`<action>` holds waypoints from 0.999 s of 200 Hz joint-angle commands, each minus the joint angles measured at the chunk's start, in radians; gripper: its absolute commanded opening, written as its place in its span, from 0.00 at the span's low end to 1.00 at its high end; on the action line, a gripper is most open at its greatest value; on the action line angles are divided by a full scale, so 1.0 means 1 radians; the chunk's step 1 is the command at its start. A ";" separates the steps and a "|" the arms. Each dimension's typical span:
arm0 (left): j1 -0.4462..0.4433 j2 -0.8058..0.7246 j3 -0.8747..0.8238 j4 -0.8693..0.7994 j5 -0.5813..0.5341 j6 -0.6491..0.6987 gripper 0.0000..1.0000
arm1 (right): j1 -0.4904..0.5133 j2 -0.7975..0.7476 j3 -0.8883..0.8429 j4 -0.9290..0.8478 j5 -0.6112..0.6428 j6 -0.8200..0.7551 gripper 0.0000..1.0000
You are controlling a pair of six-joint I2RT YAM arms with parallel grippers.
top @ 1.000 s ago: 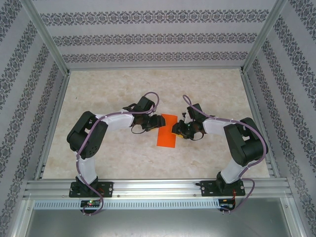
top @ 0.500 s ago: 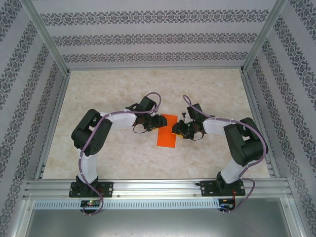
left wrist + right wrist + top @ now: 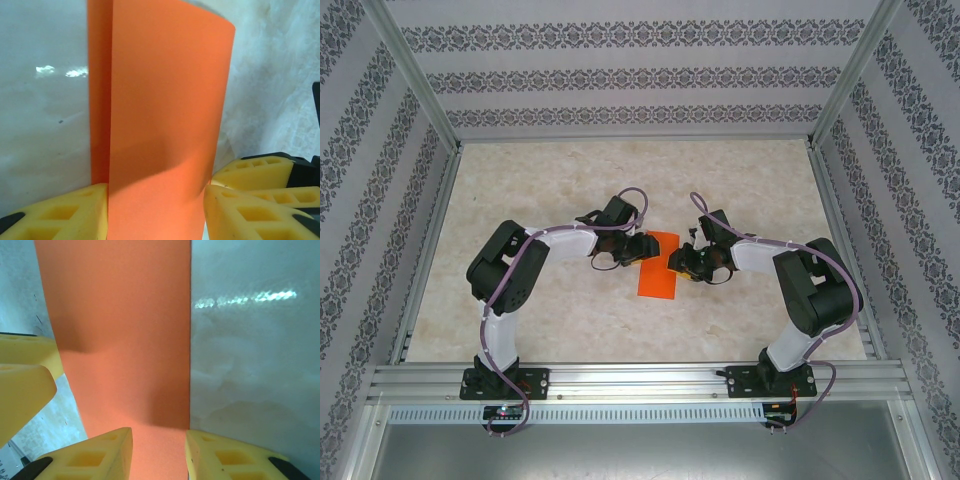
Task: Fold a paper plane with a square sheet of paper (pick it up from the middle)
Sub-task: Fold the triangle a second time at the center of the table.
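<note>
Top view: the square sheet of paper (image 3: 657,268), folded to a narrow strip, is laid on the marbled table (image 3: 560,180) between left claw (image 3: 638,247) and right claw (image 3: 678,262), judged to be steadied from both sides for creasing.

Left wrist: the thin, matte orange sheet is bowed up between yellow honeycombed pads (image 3: 75,212). Gripped or merely straddled cannot be told.

Right wrist: jaws are parted and nothing is clamped. The sharp folded edge is straddled just ahead.

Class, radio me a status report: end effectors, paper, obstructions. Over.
Left end effector part open, astride paper. Right end effector part open at paper's right edge. Paper folded to a strip. No obstruction seen.
</note>
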 commanded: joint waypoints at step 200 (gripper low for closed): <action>0.007 -0.017 0.009 0.105 0.078 -0.130 0.26 | 0.358 -0.481 -0.154 0.050 0.555 -0.289 0.46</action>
